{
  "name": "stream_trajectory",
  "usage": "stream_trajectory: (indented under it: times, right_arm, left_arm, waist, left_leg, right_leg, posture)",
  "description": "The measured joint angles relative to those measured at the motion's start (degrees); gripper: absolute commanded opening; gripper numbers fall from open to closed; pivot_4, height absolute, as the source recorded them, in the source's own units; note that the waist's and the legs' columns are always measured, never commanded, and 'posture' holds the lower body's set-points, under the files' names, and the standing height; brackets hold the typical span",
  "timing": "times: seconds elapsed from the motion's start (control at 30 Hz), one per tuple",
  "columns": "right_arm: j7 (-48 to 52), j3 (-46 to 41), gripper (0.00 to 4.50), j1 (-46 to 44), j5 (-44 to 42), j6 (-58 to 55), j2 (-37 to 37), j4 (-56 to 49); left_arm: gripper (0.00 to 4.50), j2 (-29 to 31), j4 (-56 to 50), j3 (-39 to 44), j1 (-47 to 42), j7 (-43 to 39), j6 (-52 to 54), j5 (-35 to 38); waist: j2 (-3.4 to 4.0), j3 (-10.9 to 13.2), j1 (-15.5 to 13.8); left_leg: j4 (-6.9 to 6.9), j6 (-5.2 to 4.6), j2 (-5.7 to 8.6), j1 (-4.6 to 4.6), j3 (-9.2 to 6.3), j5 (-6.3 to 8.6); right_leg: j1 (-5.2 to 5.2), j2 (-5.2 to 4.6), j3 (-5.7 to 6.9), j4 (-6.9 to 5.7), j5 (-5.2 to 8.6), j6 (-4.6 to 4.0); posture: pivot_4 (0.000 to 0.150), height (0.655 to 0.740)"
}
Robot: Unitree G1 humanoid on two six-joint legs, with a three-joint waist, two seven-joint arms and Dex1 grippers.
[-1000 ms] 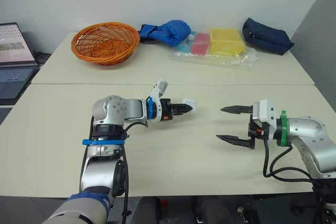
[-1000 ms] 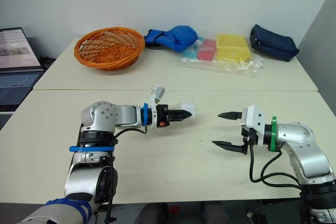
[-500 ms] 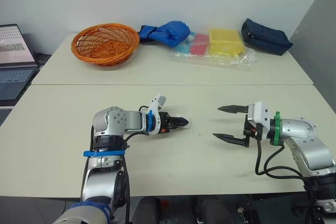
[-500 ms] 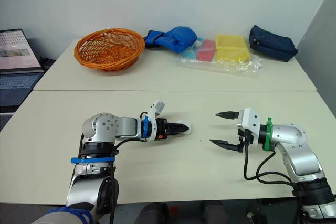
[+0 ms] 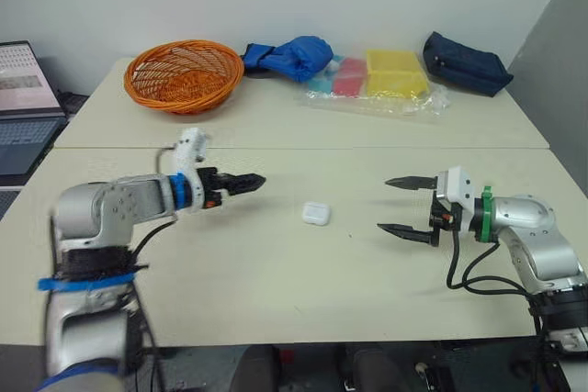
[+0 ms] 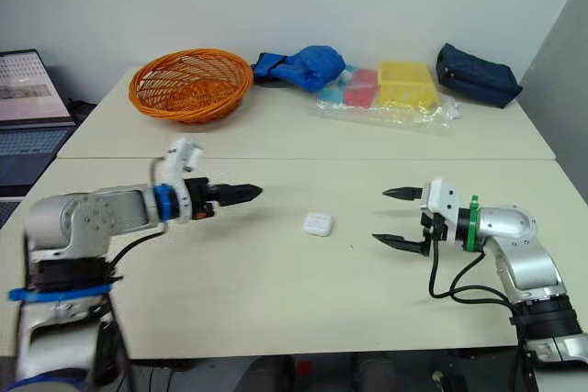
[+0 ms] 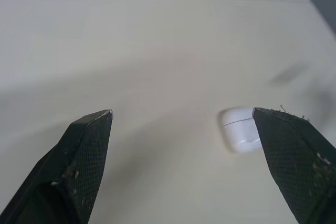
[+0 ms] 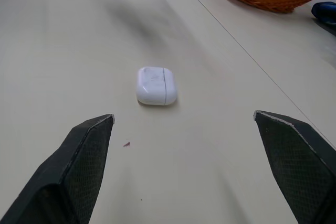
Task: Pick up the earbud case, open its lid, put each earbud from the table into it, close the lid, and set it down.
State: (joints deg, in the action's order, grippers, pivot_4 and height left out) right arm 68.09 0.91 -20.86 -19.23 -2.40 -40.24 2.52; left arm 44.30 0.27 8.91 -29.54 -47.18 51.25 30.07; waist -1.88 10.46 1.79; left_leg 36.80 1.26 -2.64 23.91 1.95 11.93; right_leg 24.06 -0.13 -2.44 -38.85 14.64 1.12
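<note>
Earbud case [image 5: 315,213], small, white, rounded plastic, lies flat with its lid shut on the cream table [image 5: 276,273], between the two grippers and touching neither. Left gripper [image 5: 260,179] hovers apart on its left, fingers spread wide, holding nothing. Right gripper [image 5: 384,204] is near on the other side, fingers also wide apart and empty. Orange woven basket [image 5: 184,73] stands on the far table [image 5: 276,121].

An orange basket [image 5: 184,73], blue bundle [image 5: 292,54], bagged coloured packs [image 5: 386,77] and navy pouch [image 5: 467,62] line the far table [image 5: 276,121].
</note>
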Motion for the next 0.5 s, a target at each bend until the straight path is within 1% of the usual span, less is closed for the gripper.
stream_trajectory:
  times: [0.03, 0.1, 0.17, 0.27, 0.33, 0.37, 0.5]
  right_arm:
    - [-0.1, -0.4, 4.50, 0.1, 0.0, 0.0, -0.1, 0.0]
    - [-0.1, -0.6, 4.50, 0.1, -0.2, 0.0, -0.1, -0.4]
    - [-0.1, -0.6, 4.50, 0.2, -0.4, -0.3, -0.1, -1.0]
    - [-0.1, -1.0, 4.50, 2.1, -0.7, -1.4, -0.7, -2.8]
    - [-0.3, -1.0, 4.50, 2.3, -0.9, -2.5, -0.9, -2.8]
    - [-0.5, -1.2, 4.50, 2.3, -1.2, -3.1, -1.0, -3.1]
    - [-0.6, -1.6, 4.50, 2.3, -2.3, -3.9, -1.2, -4.1]
  left_arm:
    - [4.45, 1.5, 0.1, 0.0, 0.8, -2.6, -6.4, -2.2]
    - [4.45, 2.9, 0.5, -1.1, 2.1, -5.2, -17.8, -6.5]
    - [4.45, 3.3, 2.1, -2.5, 3.6, -6.5, -25.8, -10.2]
    - [4.45, 3.3, 4.1, -4.2, 10.8, -11.6, -36.9, -12.7]
    - [4.45, 2.1, 5.4, -4.7, 12.1, -12.5, -38.2, -12.8]
    - [4.45, 1.5, 5.8, -4.7, 12.1, -12.4, -38.3, -12.8]
    - [4.45, 1.0, 5.9, -4.6, 10.9, -12.3, -38.2, -12.4]
  waist:
    - [0.00, 0.0, -0.1]
    - [0.01, 0.0, -0.4]
    - [0.01, 0.0, -0.6]
    - [0.01, 0.0, -0.4]
    - [0.00, 0.0, -0.4]
    - [-0.01, 0.0, -0.4]
    - [-0.01, 0.0, -0.5]
  left_leg:
    - [-0.01, 0.00, -0.04, 0.00, 0.00, 0.00]
    - [0.00, -0.02, -0.04, 0.00, 0.00, 0.00]
    - [0.03, -0.03, -0.04, 0.01, 0.05, 0.00]
    - [0.02, -0.04, -0.08, 0.04, 0.19, 0.01]
    - [0.05, -0.05, -0.08, 0.11, 0.17, 0.01]
    - [0.10, -0.05, -0.07, 0.16, 0.16, 0.00]
    - [0.12, -0.06, -0.07, 0.14, 0.15, 0.00]
  right_leg:
    - [0.00, -0.05, 0.01, 0.00, 0.02, -0.04]
    - [-0.04, -0.15, 0.00, 0.01, 0.05, -0.01]
    - [-0.04, -0.18, -0.01, 0.01, 0.26, 0.11]
    - [-0.01, -0.31, -0.08, 0.03, 0.31, 0.00]
    - [0.04, -0.32, -0.03, 0.00, 0.31, 0.04]
    - [0.02, -0.29, 0.04, -0.01, 0.20, 0.36]
    - [0.00, -0.17, 0.10, -0.04, 0.22, 0.38]
  posture:
    - [0.150, 0.7400]
    - [0.150, 0.7400]
    - [0.150, 0.7400]
    - [0.150, 0.7400]
    - [0.150, 0.7400]
    - [0.150, 0.7400]
    - [0.150, 0.7400]
